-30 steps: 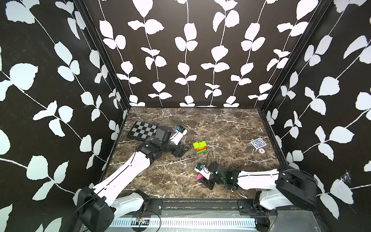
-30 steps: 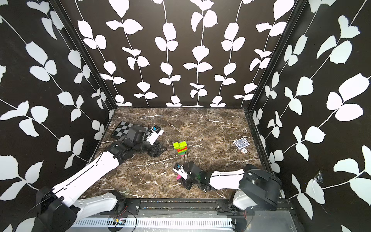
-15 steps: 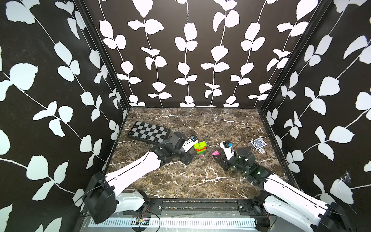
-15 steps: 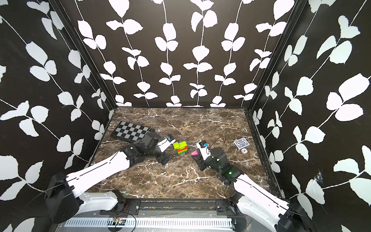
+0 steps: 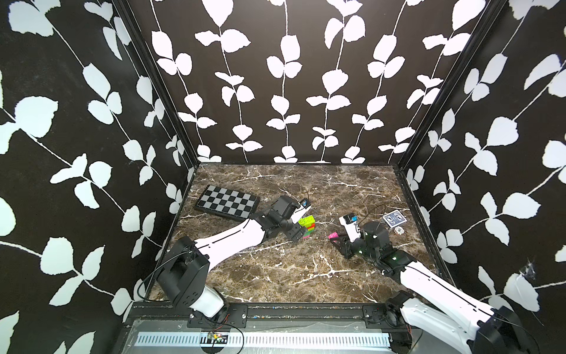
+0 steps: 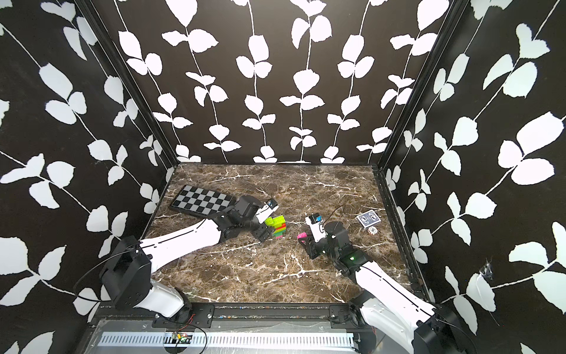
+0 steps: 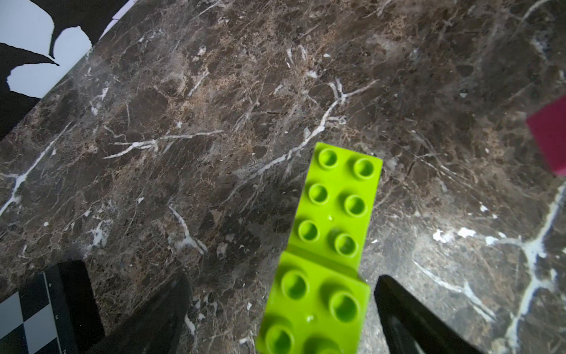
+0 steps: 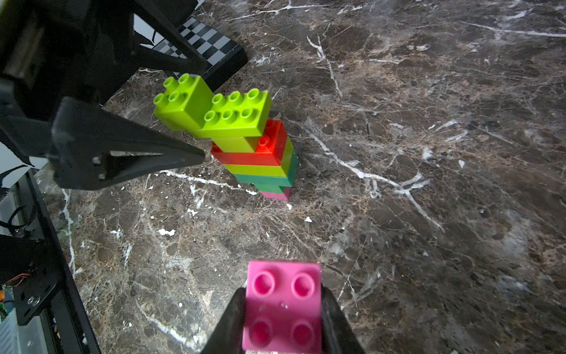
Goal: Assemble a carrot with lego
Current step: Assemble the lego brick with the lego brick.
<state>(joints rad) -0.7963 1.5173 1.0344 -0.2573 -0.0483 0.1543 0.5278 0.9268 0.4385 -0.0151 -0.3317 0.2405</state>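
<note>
The carrot [image 5: 307, 226] [image 6: 277, 226] stands upright mid-table: pink at the bottom, then green, lime and red-orange bands, with lime bricks on top [image 8: 254, 144]. My left gripper [image 5: 301, 228] [image 6: 265, 228] is open, and its fingers stand on either side of the stack's lime top [image 7: 333, 214] without touching it. My right gripper [image 5: 335, 240] [image 6: 304, 240] hovers to the right of the stack. It is shut on a pink lego brick [image 8: 283, 303] [image 5: 333, 235], studs facing the camera.
A black-and-grey checkered board [image 5: 226, 202] [image 6: 202, 200] lies at the back left, behind the left arm. A blue card deck [image 5: 394, 219] [image 6: 368, 219] and a small round piece [image 5: 398, 230] sit at the right, near the wall.
My left gripper has moved from beside the board to the stack and opened wide. My right arm has swung from the front middle to the right, carrying the pink brick.
</note>
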